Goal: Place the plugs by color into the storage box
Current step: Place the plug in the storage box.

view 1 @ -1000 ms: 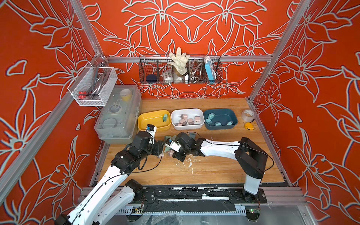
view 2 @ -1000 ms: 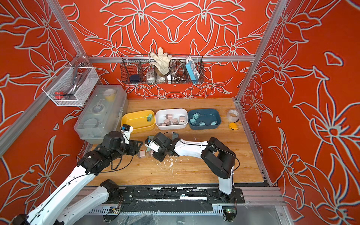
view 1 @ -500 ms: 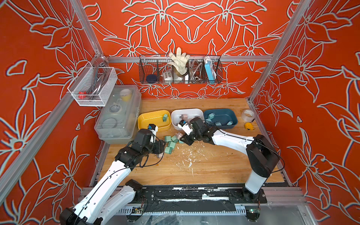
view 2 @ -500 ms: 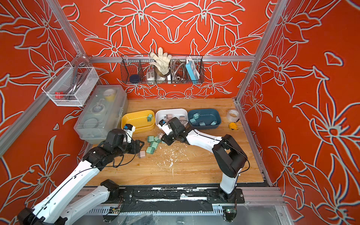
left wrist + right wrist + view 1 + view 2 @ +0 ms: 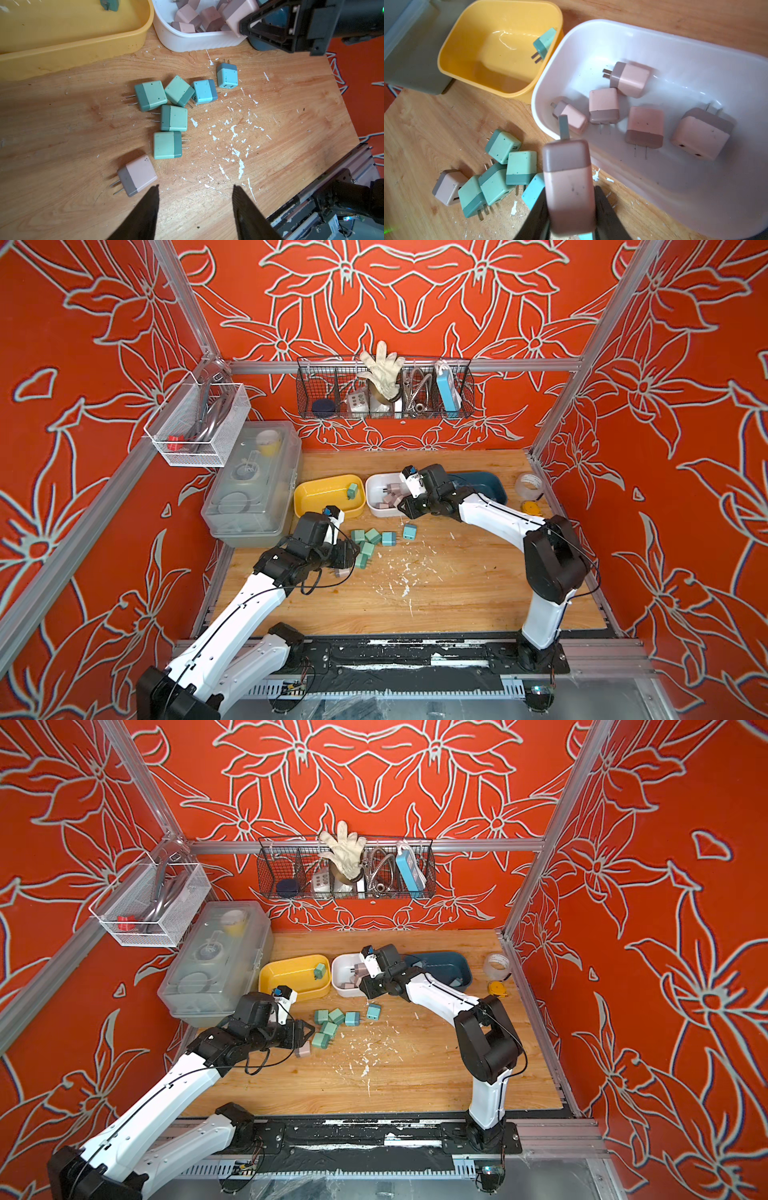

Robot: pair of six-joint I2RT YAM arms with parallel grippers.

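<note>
Entry, sorting plugs by colour:

- Right gripper (image 5: 570, 199): we are finding its jaws clamped on the sides of a dusty pink plug (image 5: 566, 166), whose prongs are pointing ahead of the tips.
- Step in hand: we are judging this as the delivery of that plug. The white bin (image 5: 675, 35), holding five pink plugs, is lying just ahead of and below the jaws.
- Next move: it is calling for clearing the near rim, then releasing over the bin floor.
- Left gripper (image 5: 195, 188): its jaws are standing partly apart and empty above the wooden tabletop (image 5: 62, 124).
- Loose pink plug (image 5: 138, 175): lying just ahead of one left fingertip, outside the gap.
- Mint green plugs (image 5: 174, 118): four bunched further ahead, some touching, so they are crowding any grasp.
- Light blue plugs (image 5: 227, 75): two beyond them.
- Yellow bin (image 5: 83, 41): holding one mint plug.
- Dark blue bin (image 5: 494, 483): mostly hidden behind the right arm
</note>
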